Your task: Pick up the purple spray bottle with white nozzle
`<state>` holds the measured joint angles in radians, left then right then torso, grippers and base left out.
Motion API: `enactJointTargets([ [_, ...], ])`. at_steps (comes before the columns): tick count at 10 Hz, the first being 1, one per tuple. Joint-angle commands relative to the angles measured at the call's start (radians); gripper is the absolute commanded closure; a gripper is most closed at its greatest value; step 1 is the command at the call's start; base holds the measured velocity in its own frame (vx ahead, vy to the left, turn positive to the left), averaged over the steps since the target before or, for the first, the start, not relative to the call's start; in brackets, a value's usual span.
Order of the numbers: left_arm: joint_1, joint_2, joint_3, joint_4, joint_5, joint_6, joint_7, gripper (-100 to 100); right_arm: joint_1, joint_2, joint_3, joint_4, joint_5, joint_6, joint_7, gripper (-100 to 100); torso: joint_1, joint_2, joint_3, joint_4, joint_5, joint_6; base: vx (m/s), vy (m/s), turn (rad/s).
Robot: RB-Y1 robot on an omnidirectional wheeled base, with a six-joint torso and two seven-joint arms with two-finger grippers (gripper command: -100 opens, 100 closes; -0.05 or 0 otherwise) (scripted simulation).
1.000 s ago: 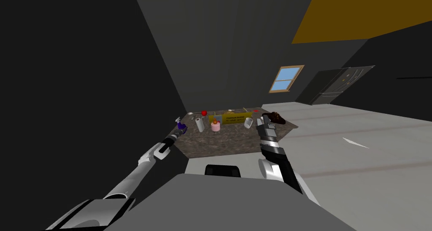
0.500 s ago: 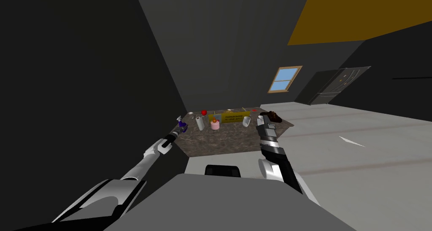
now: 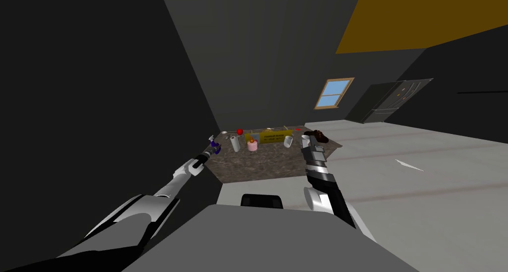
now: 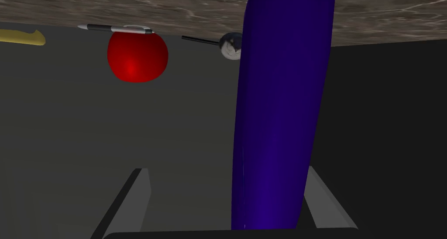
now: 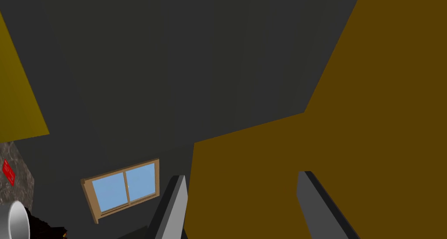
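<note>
Clearly the left gripper [image 4: 226, 173] is the nearer: its fingers stand wide open astride the purple spray bottle [image 4: 279, 118], upright at the left edge of the mottled brown table [image 3: 258, 165], its long axis crossing the line between them; the body sits close against one finger, apart from the other. Beyond lie a red ball [image 4: 137, 57], a pen [image 4: 115, 29] and a spoon [image 4: 229, 46], none in the closing path, I judge; the right gripper [image 5: 244, 192] hangs open, empty, over the table's right side.
</note>
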<state>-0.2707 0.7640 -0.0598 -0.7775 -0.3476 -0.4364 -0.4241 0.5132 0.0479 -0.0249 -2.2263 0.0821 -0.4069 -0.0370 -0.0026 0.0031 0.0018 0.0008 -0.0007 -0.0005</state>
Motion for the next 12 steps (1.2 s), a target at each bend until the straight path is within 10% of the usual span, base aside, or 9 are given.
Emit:
enactJointTargets([
  [1, -0.050, 0.008, -0.017, 0.050, 0.011, -0.016, -0.010, -100, 0.000, 0.000, 0.000, 0.000, 0.000, 0.000, 0.000, 0, 0.000, 0.000, 0.000, 0.000, 0.000, 0.000, -0.082, -0.034, -0.008],
  [9, -0.188, 0.020, -0.053, 0.229, 0.033, -0.049, -0.034, -100, 0.000, 0.000, 0.000, 0.000, 0.000, 0.000, 0.000, 0, 0.001, -0.001, 0.000, 0.000, 0.000, -0.001, -0.034, -0.007, -0.002],
  [10, -0.189, 0.020, -0.053, 0.232, 0.033, -0.048, -0.034, 100, 0.000, 0.000, 0.000, 0.000, 0.000, 0.000, 0.000, 0, 0.001, -0.002, -0.001, 0.000, 0.000, 0.000, 0.000, 0.000, 0.000],
  [12, -0.189, 0.021, -0.053, 0.232, 0.033, -0.048, -0.034, 100, 0.000, 0.000, 0.000, 0.000, 0.000, 0.000, 0.000, 0, 0.001, -0.003, -0.002, -0.001, 0.001, 0.000, 0.000, 0.000, 0.000],
])
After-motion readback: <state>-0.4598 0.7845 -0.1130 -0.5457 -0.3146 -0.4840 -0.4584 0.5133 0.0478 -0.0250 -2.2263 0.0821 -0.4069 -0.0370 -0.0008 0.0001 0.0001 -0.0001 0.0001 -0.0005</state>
